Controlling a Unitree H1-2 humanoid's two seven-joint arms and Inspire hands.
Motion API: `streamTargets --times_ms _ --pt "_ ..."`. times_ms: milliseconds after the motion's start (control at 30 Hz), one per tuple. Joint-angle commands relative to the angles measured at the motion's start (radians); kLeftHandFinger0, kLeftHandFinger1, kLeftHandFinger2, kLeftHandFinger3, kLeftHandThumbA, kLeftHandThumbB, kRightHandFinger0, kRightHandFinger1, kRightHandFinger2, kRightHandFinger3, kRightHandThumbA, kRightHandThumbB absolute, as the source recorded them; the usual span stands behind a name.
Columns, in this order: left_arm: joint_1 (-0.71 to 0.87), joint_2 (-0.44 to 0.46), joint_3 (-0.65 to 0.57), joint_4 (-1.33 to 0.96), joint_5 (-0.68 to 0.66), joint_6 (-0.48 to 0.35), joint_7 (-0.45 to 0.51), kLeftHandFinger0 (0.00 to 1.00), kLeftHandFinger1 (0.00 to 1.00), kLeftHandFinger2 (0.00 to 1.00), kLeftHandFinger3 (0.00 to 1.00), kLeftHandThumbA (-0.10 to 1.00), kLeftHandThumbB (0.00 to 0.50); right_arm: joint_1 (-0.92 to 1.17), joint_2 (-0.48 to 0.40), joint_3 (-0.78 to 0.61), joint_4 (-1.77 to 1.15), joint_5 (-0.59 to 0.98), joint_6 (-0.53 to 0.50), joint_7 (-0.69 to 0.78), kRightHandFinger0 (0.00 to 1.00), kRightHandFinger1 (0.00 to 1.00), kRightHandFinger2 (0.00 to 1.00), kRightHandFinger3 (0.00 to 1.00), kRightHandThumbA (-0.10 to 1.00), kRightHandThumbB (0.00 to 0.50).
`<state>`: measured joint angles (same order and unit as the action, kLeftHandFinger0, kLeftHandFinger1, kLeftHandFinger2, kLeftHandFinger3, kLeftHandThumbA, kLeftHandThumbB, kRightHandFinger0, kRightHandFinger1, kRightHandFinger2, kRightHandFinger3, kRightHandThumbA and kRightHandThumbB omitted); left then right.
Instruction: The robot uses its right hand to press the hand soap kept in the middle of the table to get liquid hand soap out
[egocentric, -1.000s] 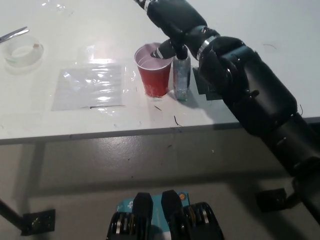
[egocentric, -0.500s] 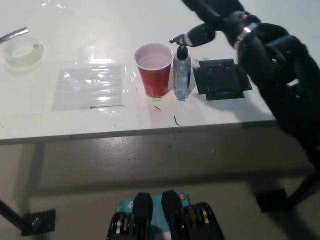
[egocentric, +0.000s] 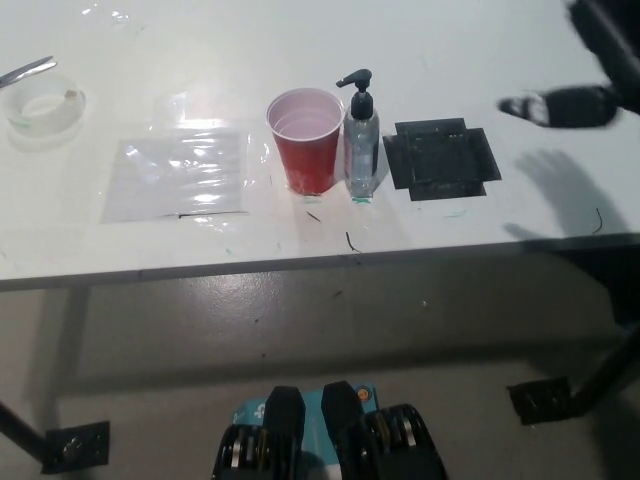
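Soap bottle stands clear; blurred right hand cut off.

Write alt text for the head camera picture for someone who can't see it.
A clear hand soap pump bottle with a black pump stands untouched on a white table, right beside a red plastic cup. The robot's black right hand, blurred, hangs off to the right, past a black square tray. A clear plastic sheet lies left of the cup.

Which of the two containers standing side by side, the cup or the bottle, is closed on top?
The hand soap bottle: a black pump closes it, while the red cup stands open.
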<state>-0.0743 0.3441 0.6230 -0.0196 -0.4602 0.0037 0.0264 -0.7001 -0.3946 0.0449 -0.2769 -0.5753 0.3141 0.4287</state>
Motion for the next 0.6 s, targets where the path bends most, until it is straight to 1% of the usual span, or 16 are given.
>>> streamTargets --times_ms 0,67,133,167,200,233,267,300,333,367,400,433,467,500,533,567 --pt "-0.007 0.031 0.02 -0.022 -0.021 -0.004 0.01 0.57 0.66 0.63 0.76 1.0 0.179 0.076 -0.023 -0.107 -0.06 0.086 0.068 -0.032 1.0 1.0 1.0 1.0 1.0 0.376" --pt "-0.005 0.031 0.022 -0.026 -0.03 0.003 0.01 0.58 0.67 0.65 0.77 1.0 0.177 0.106 -0.018 -0.131 -0.055 0.093 0.067 -0.044 1.0 1.0 1.0 1.0 1.0 0.373" --pt "-0.004 0.032 0.024 -0.026 -0.033 0.004 0.01 0.58 0.67 0.66 0.79 1.0 0.169 0.153 -0.009 -0.164 -0.047 0.103 0.061 -0.063 1.0 1.0 1.0 1.0 1.0 0.376" --pt "-0.005 0.03 0.025 -0.027 -0.036 0.007 0.012 0.56 0.65 0.66 0.79 1.0 0.159 0.177 -0.006 -0.178 -0.04 0.12 0.035 -0.077 1.0 1.0 1.0 1.0 1.0 0.353" --pt "-0.005 0.029 0.025 -0.03 -0.038 0.009 0.013 0.55 0.63 0.64 0.78 1.0 0.144 0.194 -0.002 -0.188 -0.033 0.13 0.017 -0.087 1.0 1.0 1.0 1.0 1.0 0.319" --pt "-0.005 0.028 0.026 -0.033 -0.041 0.012 0.014 0.54 0.62 0.63 0.78 1.0 0.141 0.22 0.003 -0.202 -0.022 0.145 -0.009 -0.104 1.0 1.0 1.0 1.0 1.0 0.306" --pt "-0.009 0.028 0.028 -0.032 -0.049 0.017 0.015 0.54 0.62 0.63 0.78 1.0 0.144 0.232 0.009 -0.209 -0.016 0.147 -0.011 -0.115 1.0 1.0 1.0 1.0 1.0 0.318" --pt "-0.009 0.028 0.028 -0.033 -0.051 0.016 0.015 0.54 0.61 0.63 0.78 0.99 0.15 0.251 0.014 -0.214 -0.01 0.148 -0.009 -0.121 1.0 1.0 1.0 1.0 1.0 0.311" --pt "-0.011 0.027 0.03 -0.03 -0.059 0.009 0.009 0.53 0.59 0.62 0.78 0.96 0.151 0.266 0.02 -0.218 -0.005 0.147 -0.015 -0.132 1.0 1.0 1.0 1.0 1.0 0.304" --pt "-0.011 0.03 0.029 -0.026 -0.063 0.009 0.004 0.52 0.58 0.61 0.78 0.96 0.149 0.283 0.031 -0.227 0.006 0.159 -0.033 -0.151 1.0 1.0 1.0 1.0 1.0 0.287" --pt "-0.011 0.029 0.029 -0.027 -0.063 0.009 0.005 0.51 0.57 0.6 0.76 0.97 0.138 0.296 0.034 -0.23 0.022 0.163 -0.065 -0.172 1.0 1.0 1.0 1.0 1.0 0.27" --pt "-0.009 0.031 0.028 -0.028 -0.06 0.007 0.003 0.5 0.57 0.59 0.76 0.99 0.116 0.306 0.044 -0.238 0.034 0.173 -0.079 -0.188 1.0 1.0 1.0 1.0 1.0 0.277" --pt "-0.011 0.032 0.022 -0.029 -0.054 0.005 0.002 0.5 0.56 0.59 0.76 1.0 0.103 0.326 0.068 -0.265 0.053 0.208 -0.088 -0.213 1.0 1.0 1.0 1.0 1.0 0.265" --pt "-0.012 0.031 0.021 -0.029 -0.053 0.005 0.003 0.5 0.56 0.59 0.76 1.0 0.102 0.329 0.073 -0.273 0.056 0.219 -0.088 -0.216 1.0 1.0 1.0 1.0 1.0 0.264" --pt "-0.011 0.03 0.021 -0.04 -0.057 0.015 0.009 0.48 0.54 0.58 0.76 1.0 0.098 0.35 0.088 -0.285 0.068 0.218 -0.098 -0.24 1.0 1.0 1.0 1.0 1.0 0.211" --pt "-0.011 0.029 0.021 -0.042 -0.057 0.016 0.009 0.47 0.53 0.58 0.76 1.0 0.096 0.353 0.091 -0.287 0.071 0.219 -0.102 -0.244 1.0 1.0 1.0 1.0 1.0 0.192"
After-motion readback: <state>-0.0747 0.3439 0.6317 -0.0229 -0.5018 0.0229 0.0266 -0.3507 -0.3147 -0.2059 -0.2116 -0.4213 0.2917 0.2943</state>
